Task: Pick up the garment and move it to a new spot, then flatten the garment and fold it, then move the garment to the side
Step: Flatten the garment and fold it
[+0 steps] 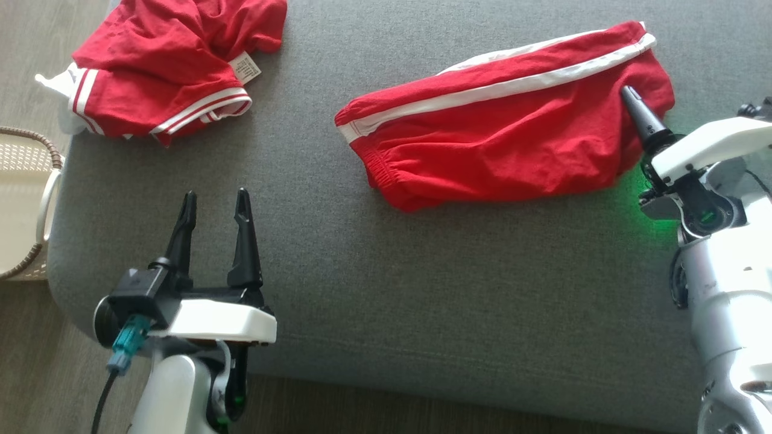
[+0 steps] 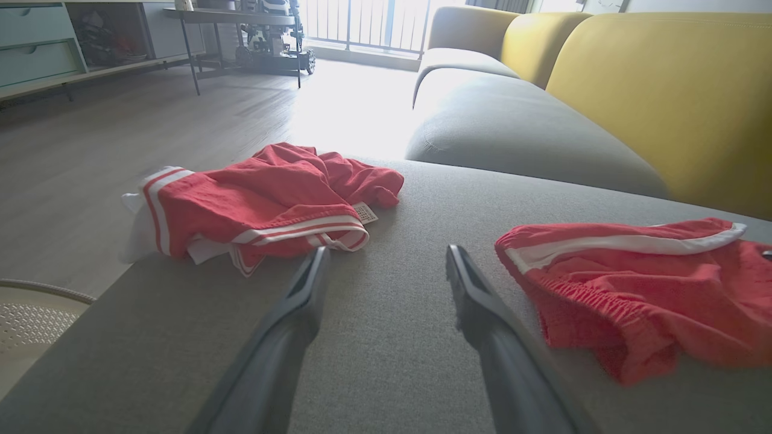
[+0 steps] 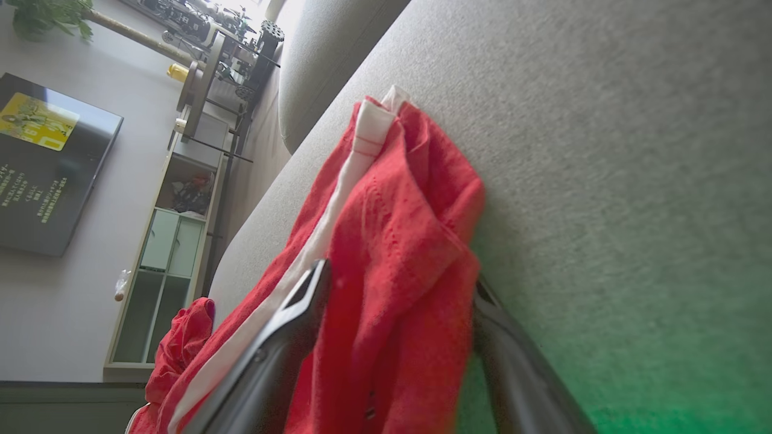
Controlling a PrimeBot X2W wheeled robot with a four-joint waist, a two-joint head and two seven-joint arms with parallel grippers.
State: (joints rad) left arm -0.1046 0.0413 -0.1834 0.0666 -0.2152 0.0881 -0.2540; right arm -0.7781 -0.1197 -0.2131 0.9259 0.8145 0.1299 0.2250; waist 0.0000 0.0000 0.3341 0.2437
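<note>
Head view: my right gripper (image 1: 630, 95) is at the right end of the red shorts (image 1: 506, 150), far-right on the grey sofa seat (image 1: 386, 289). Left wrist: my left gripper (image 2: 386, 252) gapes wide, empty. Right wrist: fabric between my fingers (image 3: 289, 337).

Setting is read as a home living room. A sofa with grey seat cushions (image 1: 386, 289) and yellow backrests (image 2: 663, 90) is seen, set on wood-look flooring (image 2: 120, 138). A dark flat screen (image 3: 48, 163) is mounted on the wall, near a low cabinet (image 3: 175, 241) with glazed doors and open shelves. Daylight is admitted through tall glazing (image 2: 362, 24) with a railing. A leafy plant (image 3: 42, 15) and a woven basket (image 1: 18, 205) are noted. A red garment (image 1: 506, 144) is laid on the seat.
</note>
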